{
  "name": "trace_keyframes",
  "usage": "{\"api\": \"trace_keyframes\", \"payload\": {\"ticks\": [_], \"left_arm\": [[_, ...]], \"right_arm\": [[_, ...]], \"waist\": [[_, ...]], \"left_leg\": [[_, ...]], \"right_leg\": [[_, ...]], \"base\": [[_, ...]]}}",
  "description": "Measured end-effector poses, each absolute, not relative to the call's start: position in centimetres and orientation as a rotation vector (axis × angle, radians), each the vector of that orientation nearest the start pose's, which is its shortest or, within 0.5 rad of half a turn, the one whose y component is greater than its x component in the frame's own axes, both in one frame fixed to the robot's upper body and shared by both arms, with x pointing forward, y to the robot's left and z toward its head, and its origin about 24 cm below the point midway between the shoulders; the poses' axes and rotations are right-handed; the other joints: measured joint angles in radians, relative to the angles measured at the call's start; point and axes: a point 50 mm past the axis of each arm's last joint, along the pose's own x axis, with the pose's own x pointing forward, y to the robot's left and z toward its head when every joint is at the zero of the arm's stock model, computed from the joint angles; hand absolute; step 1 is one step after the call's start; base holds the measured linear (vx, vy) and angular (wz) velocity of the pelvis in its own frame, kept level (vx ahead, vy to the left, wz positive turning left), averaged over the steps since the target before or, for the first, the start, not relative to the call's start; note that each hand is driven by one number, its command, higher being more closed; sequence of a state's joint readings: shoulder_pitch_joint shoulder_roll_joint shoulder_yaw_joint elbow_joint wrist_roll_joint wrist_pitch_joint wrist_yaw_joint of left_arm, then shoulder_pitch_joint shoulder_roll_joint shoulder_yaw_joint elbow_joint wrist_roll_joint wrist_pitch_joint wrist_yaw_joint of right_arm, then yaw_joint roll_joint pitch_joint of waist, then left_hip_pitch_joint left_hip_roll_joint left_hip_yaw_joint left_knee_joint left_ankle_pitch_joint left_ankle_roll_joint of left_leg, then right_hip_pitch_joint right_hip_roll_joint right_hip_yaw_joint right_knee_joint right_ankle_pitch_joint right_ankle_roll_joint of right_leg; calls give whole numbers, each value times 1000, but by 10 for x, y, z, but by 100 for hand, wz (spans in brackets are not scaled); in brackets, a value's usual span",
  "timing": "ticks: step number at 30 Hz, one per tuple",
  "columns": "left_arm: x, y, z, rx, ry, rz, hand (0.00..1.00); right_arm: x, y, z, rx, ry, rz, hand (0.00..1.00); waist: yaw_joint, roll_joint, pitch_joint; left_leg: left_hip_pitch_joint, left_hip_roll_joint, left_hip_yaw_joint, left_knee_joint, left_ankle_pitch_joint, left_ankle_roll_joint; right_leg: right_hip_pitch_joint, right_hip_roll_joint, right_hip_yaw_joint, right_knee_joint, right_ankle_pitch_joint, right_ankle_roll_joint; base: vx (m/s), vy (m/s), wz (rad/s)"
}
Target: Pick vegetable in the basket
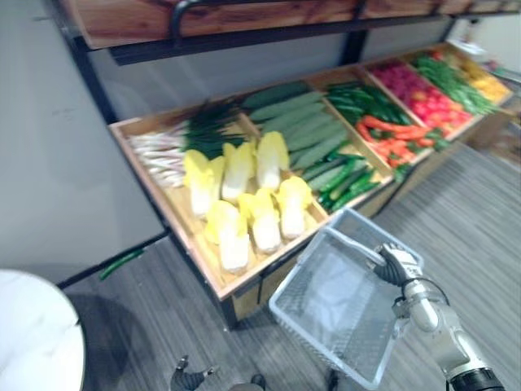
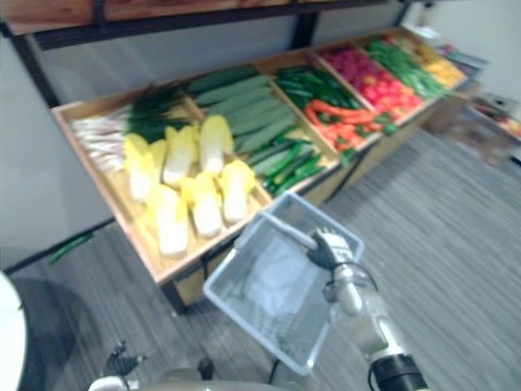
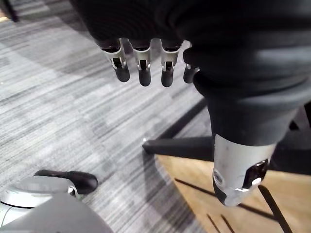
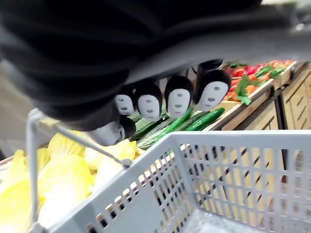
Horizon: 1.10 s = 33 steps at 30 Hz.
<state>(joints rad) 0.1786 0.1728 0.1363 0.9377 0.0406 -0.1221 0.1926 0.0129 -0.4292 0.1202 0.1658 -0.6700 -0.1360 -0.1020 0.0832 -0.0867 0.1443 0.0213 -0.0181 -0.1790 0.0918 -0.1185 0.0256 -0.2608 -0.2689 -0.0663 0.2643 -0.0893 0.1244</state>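
My right hand [image 1: 396,265] is shut on the wire handle [image 4: 34,145] of a light grey plastic basket [image 1: 342,305], which hangs tilted in front of the produce stand; I see nothing inside it. Just beyond the basket lie yellow napa cabbages [image 1: 244,195] in the nearest wooden bin. Further along come long green cucumbers [image 1: 305,130], smaller dark cucumbers [image 1: 348,175], then orange-red carrots or peppers [image 1: 395,130]. In the left wrist view my left hand [image 3: 141,60] hangs low over the floor, its fingers relaxed and holding nothing.
The sloped wooden stand [image 1: 203,269] runs from the left to the far right, with spring onions [image 1: 159,151], red produce [image 1: 415,90] and green beans [image 1: 452,81]. A wooden shelf [image 1: 244,16] overhangs it. A white round table [image 1: 32,342] sits at lower left. Grey carpet [image 1: 464,220] lies to the right.
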Motion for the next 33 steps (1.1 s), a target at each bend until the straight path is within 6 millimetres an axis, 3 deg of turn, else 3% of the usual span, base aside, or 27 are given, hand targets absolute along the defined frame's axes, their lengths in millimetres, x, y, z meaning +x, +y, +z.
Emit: {"api": "trace_keyframes", "payload": {"ticks": [2,3,4,5,6,7,8,10,12,13,15,16,18,21,25,29,33], "left_arm": [[82,250,-143,224,971,413,0],[79,252,-143,222,980,427,0],[75,256,-144,213,990,456,0],[75,250,-146,190,999,462,0],[70,238,-150,144,1014,469,0],[65,232,-153,93,1033,502,0],[64,232,-154,76,1036,523,0],[61,234,-154,66,1044,565,0],[59,234,-155,41,1046,594,0],[60,234,-155,40,1045,595,0],[67,235,-153,39,1027,593,0],[69,235,-153,39,1024,592,0],[67,233,-154,49,1033,584,0],[66,233,-154,76,1047,563,0],[62,234,-155,114,1065,549,0],[50,235,-158,114,1111,568,0],[47,240,-157,143,1114,603,0]], "right_arm": [[238,-219,18,-1098,33,115,100],[234,-221,20,-1100,30,107,100],[231,-225,21,-1104,36,96,100],[231,-229,20,-1111,51,86,100],[231,-237,22,-1135,73,64,100],[231,-243,22,-1150,93,54,100],[230,-244,20,-1154,104,53,100],[229,-247,19,-1163,122,50,100],[224,-254,17,-1163,147,39,100],[223,-256,17,-1163,152,33,100],[210,-265,11,-1124,191,-25,100],[207,-266,9,-1116,205,-30,100],[199,-269,5,-1103,225,-42,100],[190,-269,1,-1053,220,-75,100],[173,-288,-7,-1014,268,-185,100],[151,-324,-28,-988,451,-306,100],[126,-344,-49,-959,618,-375,100]], "waist": [[-1,-5,-3],[-4,-26,-12],[-7,-30,-18],[-10,3,-19],[-11,52,-29],[-8,96,-47],[-12,95,-46],[-30,81,-44],[-53,77,-42],[-55,76,-42],[-68,79,-41],[-77,82,-43],[-90,110,-51],[-90,109,-50],[-100,116,-51],[-105,122,-55],[-108,118,-57]], "left_leg": [[0,17,-80,30,-40,-49],[-1,22,-116,37,-64,-82],[2,33,-148,40,-95,-118],[1,62,-163,44,-108,-134],[-3,143,-163,33,-109,-156],[-14,194,-152,33,-71,-190],[-29,207,-152,38,-39,-204],[-74,223,-110,55,45,-202],[-100,247,89,58,117,-181],[-103,247,154,67,118,-178],[-104,243,417,67,127,-154],[-103,246,449,47,133,-147],[-62,257,476,-78,137,-149],[-58,249,501,-114,145,-158],[-51,223,503,-127,143,-155],[-14,195,530,-160,140,-149],[1,174,547,-161,128,-144]], "right_leg": [[6,1,21,-59,7,10],[27,-10,10,-106,25,41],[52,-9,-26,-130,98,36],[58,13,-63,-111,111,31],[63,77,-112,-103,99,12],[65,119,-154,-100,84,-14],[69,128,-173,-96,77,-24],[85,130,-261,-109,68,-47],[130,137,-349,-151,72,-89],[139,139,-364,-162,76,-97],[161,149,-409,-196,84,-108],[162,153,-423,-201,83,-107],[157,196,-424,-238,94,-109],[164,214,-385,-300,103,-98],[184,202,-353,-334,113,-82],[185,182,-303,-331,123,-71],[192,165,-265,-331,175,-66]], "base": [[246,-473,117],[264,-669,119],[210,-732,106],[165,-571,75],[210,-605,43],[162,-357,36],[190,-440,57],[127,-413,83],[53,-327,93],[29,-241,67],[-11,-156,62],[-56,-87,55],[-95,-14,13],[-87,49,-13],[-12,71,1],[51,77,-14],[111,58,-6]]}}
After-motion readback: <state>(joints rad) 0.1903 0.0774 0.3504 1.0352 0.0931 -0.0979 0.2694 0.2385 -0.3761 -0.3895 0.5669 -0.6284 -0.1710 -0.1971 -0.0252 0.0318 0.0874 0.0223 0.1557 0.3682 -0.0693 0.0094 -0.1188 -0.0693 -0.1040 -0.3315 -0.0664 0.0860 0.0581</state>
